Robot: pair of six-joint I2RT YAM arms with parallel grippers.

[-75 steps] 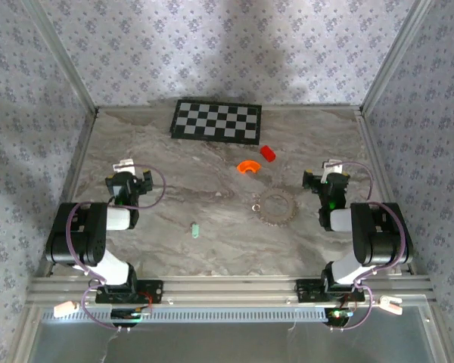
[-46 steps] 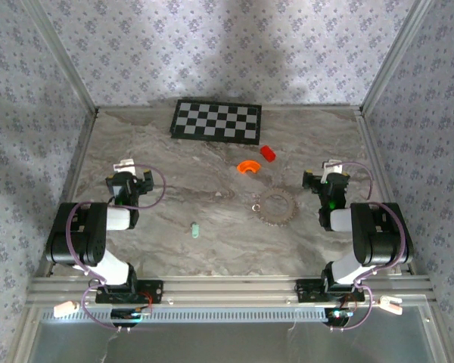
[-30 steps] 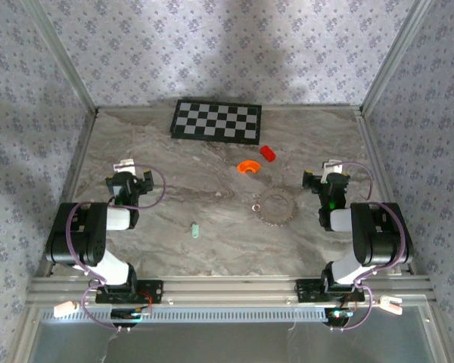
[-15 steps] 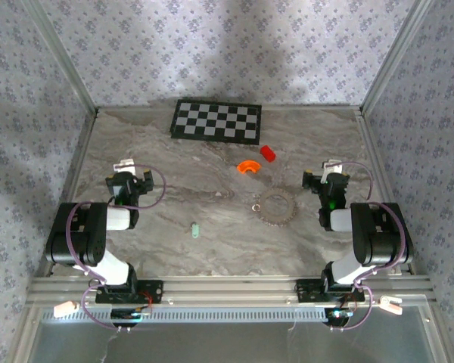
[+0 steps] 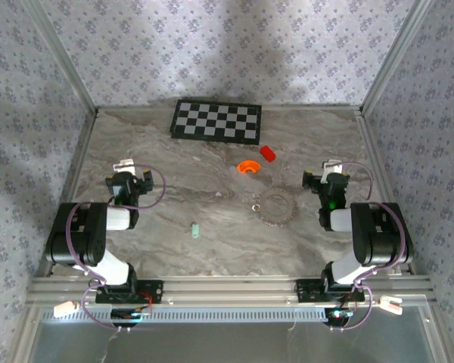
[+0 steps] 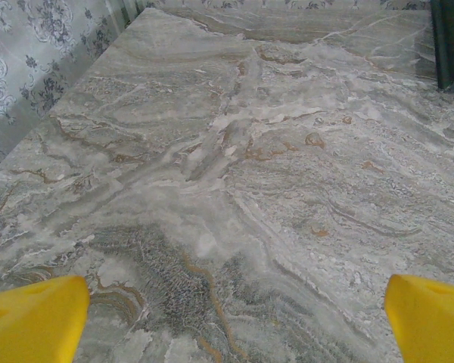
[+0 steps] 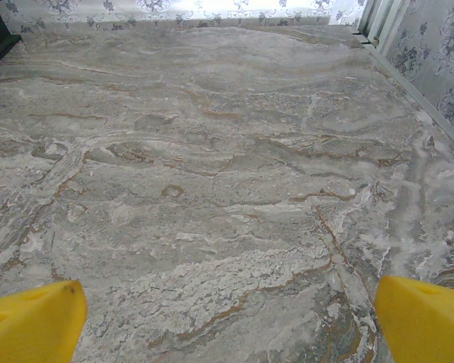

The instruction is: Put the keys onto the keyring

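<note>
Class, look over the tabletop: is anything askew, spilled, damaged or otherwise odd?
Nothing stands out. The red piece, orange piece, toothed ring and green piece lie apart on the marble table, none visibly broken or spilled.

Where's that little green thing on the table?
Top view: the green piece lies left of centre, between the left arm and the toothed ring.

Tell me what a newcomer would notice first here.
The black-and-white checkerboard at the table's far edge stands out, then the orange piece and red piece just in front of it. The left gripper and right gripper hang open over the marble, yellow fingertips wide apart.
</note>
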